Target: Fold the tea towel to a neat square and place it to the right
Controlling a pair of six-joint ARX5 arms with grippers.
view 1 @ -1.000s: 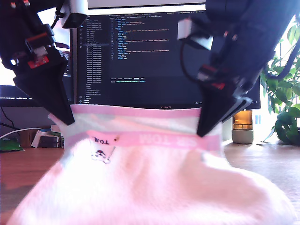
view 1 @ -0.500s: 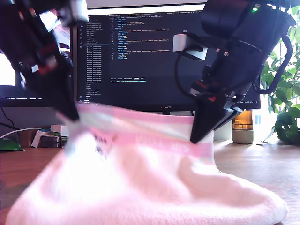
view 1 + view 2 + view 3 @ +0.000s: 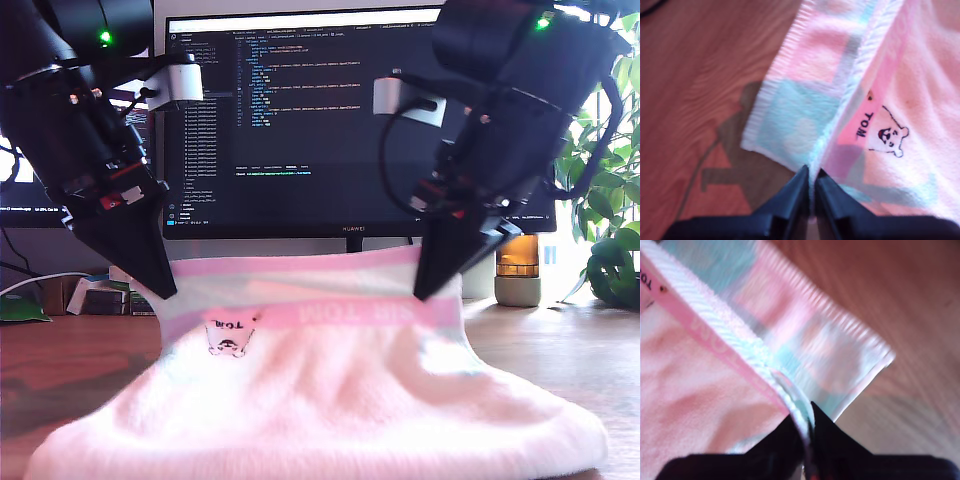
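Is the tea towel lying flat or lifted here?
Partly lifted: my first gripper and my second gripper hold the tea towel's edge up.

Exterior view sat low at table (image 3: 560, 350) height, close in, facing the monitor (image 3: 300, 120). First wrist view looked down along my first gripper (image 3: 811, 187) onto wood tabletop. Second wrist view likewise along my second gripper (image 3: 807, 432). All three shared the lifted hem of the tea towel (image 3: 320, 400), very near.
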